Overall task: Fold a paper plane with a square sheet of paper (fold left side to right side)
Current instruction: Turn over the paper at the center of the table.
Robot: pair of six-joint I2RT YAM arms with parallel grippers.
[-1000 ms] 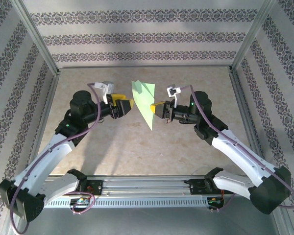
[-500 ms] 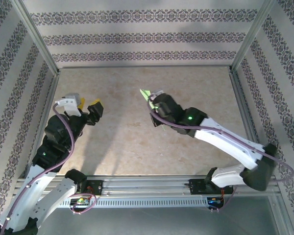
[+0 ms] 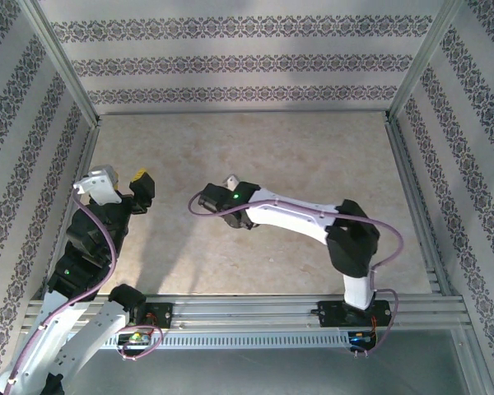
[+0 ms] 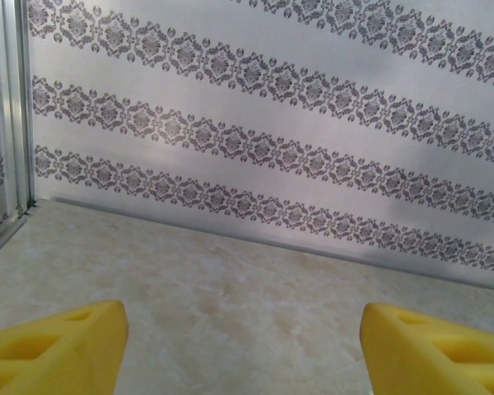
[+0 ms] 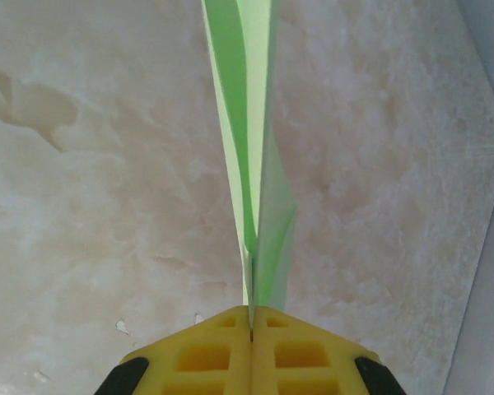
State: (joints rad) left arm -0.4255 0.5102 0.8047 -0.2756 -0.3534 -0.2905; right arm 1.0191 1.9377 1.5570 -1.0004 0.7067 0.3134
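The pale green paper, folded into a slim paper plane, stands on edge in the right wrist view and runs from the yellow fingertips up to the top of the picture. My right gripper is shut on its near end, pads pressed together around the layers, with the marble tabletop below. In the top view the right arm stretches left, its wrist over the table's centre-left. My left gripper hovers at the left side, well apart from the plane. Its jaws are open, with bare table between the yellow fingers.
The beige marble table is boxed in by patterned walls and aluminium posts. A metal rail runs along the near edge between the arm bases. Small white flecks lie on the table under the right gripper.
The right arm has moved lower with the plane, which is now under its wrist in the top view. The left arm has drawn back to the left edge, its jaws open.
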